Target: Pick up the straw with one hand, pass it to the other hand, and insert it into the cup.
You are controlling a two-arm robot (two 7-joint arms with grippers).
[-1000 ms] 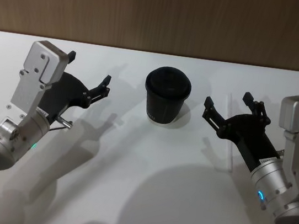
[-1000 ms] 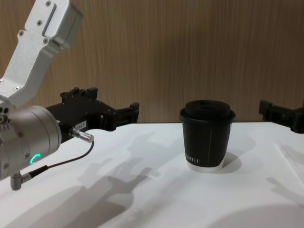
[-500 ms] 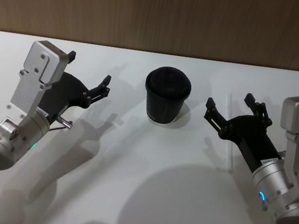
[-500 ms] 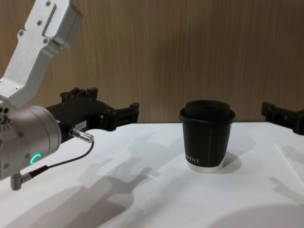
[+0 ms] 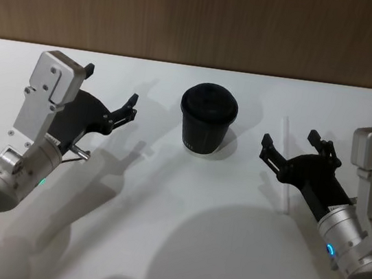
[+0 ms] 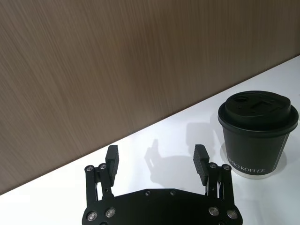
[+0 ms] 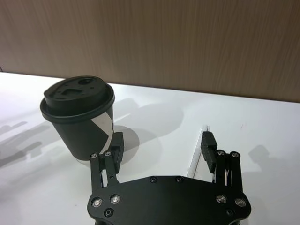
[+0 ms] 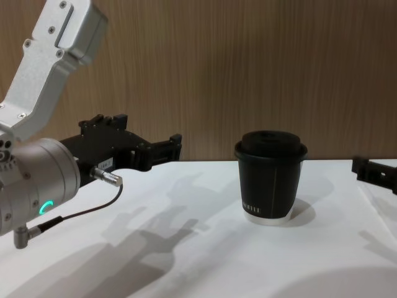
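Observation:
The black smooth cup (image 5: 207, 120) with its domed lid stands upright at the middle of the white table (image 5: 172, 235); it also shows as the cup (image 8: 271, 177), cup (image 6: 258, 133) and cup (image 7: 79, 117). The thin white straw (image 5: 286, 126) lies flat on the table to the cup's right. My right gripper (image 5: 290, 138) hovers open over the straw, which runs under its body; in the right wrist view the straw (image 7: 199, 143) lies beside one finger of the gripper (image 7: 162, 143). My left gripper (image 5: 110, 86) hangs open and empty left of the cup, pointing towards it.
A wooden wall (image 5: 203, 17) runs along the table's far edge. A thin black cable (image 8: 80, 214) loops from the left arm's silver wrist. Both arms cast shadows across the table's near half.
The right gripper has drawn back to the right and lower, away from the cup and along the straw, staying open. The left arm, cup and straw have not moved.

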